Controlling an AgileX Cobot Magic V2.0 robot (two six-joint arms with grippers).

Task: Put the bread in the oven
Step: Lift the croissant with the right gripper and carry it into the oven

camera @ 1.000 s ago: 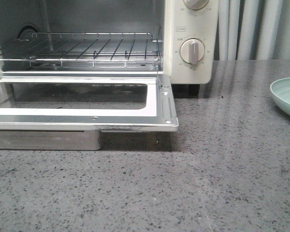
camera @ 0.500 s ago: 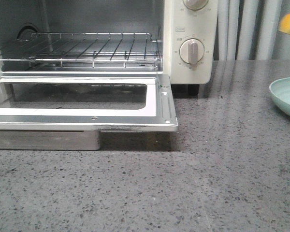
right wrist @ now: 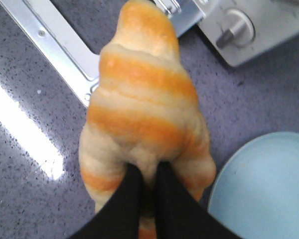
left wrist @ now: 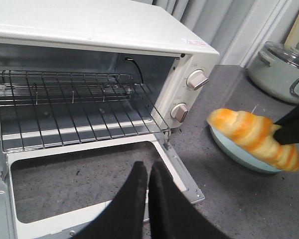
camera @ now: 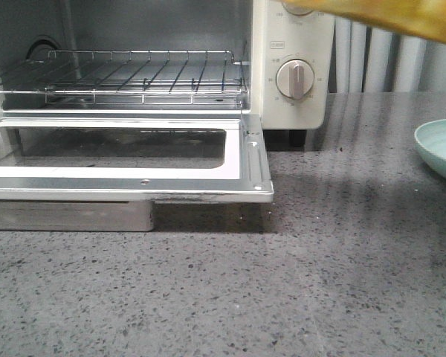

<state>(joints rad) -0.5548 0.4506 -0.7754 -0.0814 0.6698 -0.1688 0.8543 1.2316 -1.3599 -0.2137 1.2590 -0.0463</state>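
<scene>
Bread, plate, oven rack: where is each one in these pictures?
bread (left wrist: pixel 254 137), left wrist view, its striped middle.
plate (camera: pixel 440 147), front view, its pale green rim.
oven rack (camera: pixel 145 74), front view, middle wires.

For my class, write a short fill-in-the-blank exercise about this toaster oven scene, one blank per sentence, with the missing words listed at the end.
1. The right gripper is shut on the ____.
2. The oven door is folded down and ____.
3. The wire rack inside the oven holds ____.
4. The plate under the bread is pale ____.

Missing words: bread; open; nothing; blue
</scene>
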